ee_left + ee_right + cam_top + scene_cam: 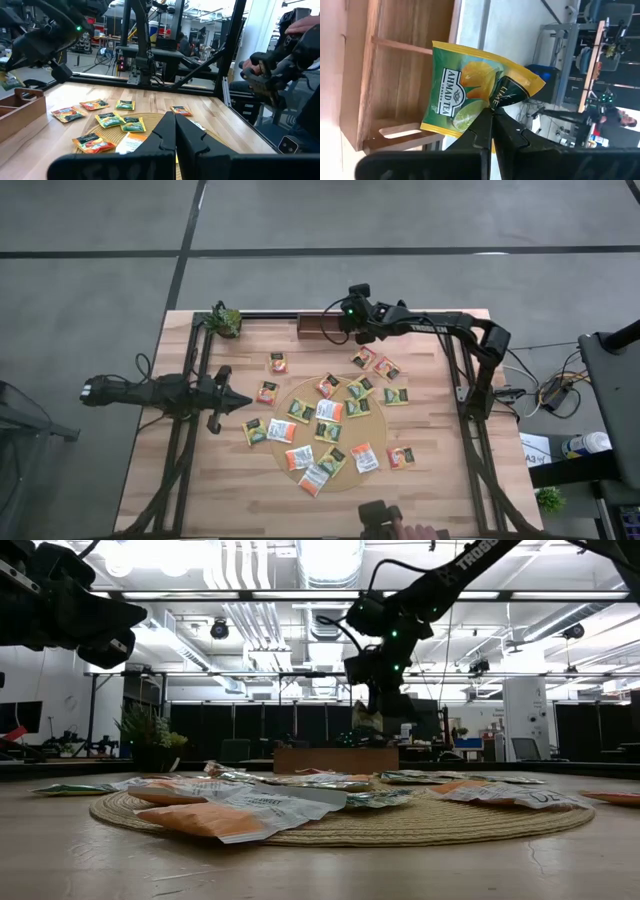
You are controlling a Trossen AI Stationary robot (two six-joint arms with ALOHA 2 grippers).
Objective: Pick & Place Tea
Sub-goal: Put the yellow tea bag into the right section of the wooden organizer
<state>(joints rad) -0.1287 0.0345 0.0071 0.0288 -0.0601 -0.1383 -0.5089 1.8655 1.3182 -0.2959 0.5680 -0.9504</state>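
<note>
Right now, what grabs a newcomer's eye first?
The right gripper, jaws shut on a green-and-yellow lemon-lime tea sachet, hangs over the brown wooden compartment tray at the table's far edge. About twenty orange, white and green sachets lie scattered on and around the round woven tan mat mid-table.

The right arm reaches from its base at the tabletop's right side across to the far edge, its gripper (491,116) raised above the surface with the two dark fingers pinched together on a green-and-yellow sachet (470,90). The left arm is stretched well above the table from the left side, its gripper (243,400) pointing toward the centre, fingers (165,131) pressed tight against each other and holding nothing.
</note>
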